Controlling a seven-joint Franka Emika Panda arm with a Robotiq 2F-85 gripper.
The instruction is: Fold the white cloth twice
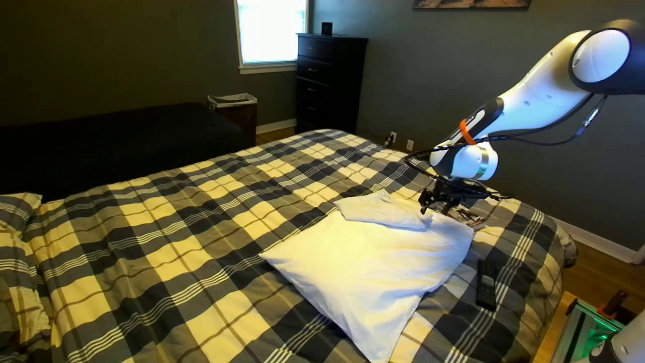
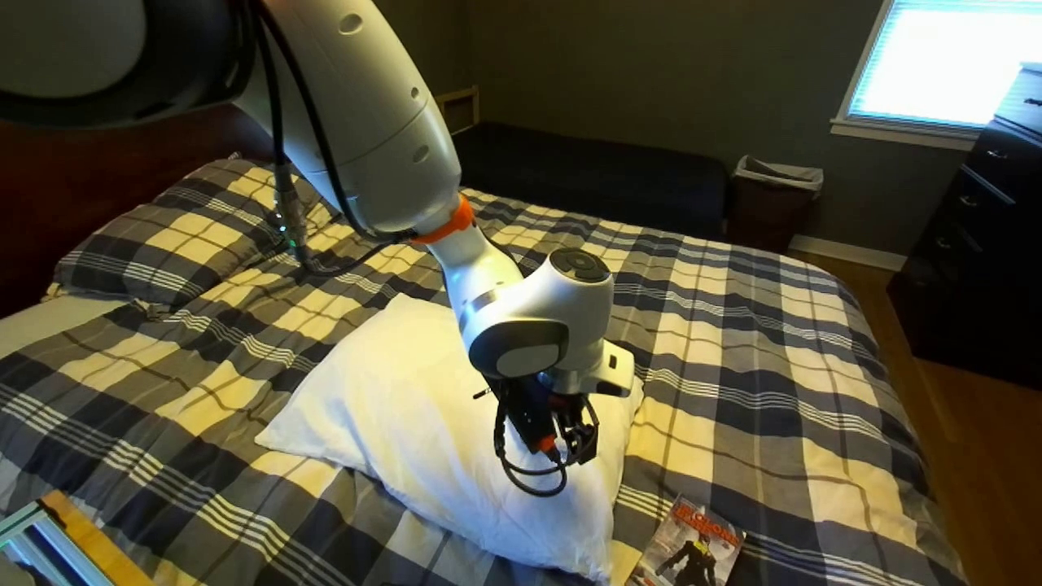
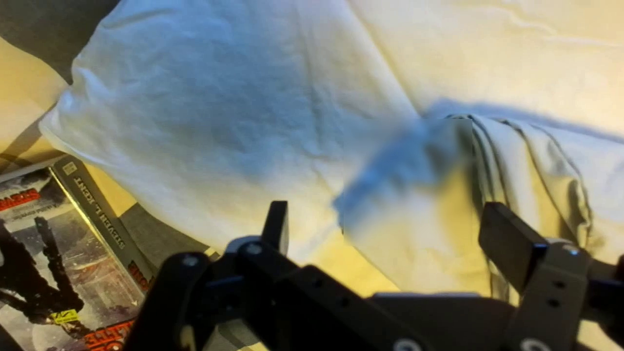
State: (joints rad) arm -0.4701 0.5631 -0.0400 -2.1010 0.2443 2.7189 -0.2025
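With jaws parted, my gripper (image 3: 388, 218) hangs by one end of the white cloth (image 1: 378, 209) on the pillow (image 1: 363, 267), likely lining up a fold, first or second unclear, so next I should pinch that end

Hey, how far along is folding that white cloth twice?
Done, possibly: one fold; the white cloth on the pillow shows layered-looking edges in the wrist view. In hand: nothing gripped; the gripper stands open at the cloth's end. Left: likely another fold, as the cloth lies long rather than compact. The fold count is unclear.
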